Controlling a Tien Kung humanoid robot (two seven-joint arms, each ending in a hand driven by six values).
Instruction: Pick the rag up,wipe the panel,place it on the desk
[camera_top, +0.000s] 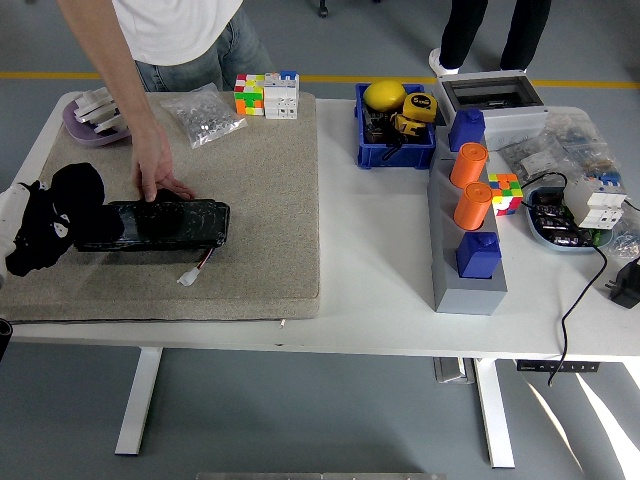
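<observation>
While 1 person's hand (158, 170) steadies 1 panel (152, 224), 1 rag (55, 215) overlaps it.

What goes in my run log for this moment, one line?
phase: wiping | left hand: on panel's left end, rag unclear | person's hand: steadying panel

The glossy black panel (152, 224) lies flat and lengthwise on the worktop's mat; the black rag (60, 205) (bunched up) covers its left end.
</observation>
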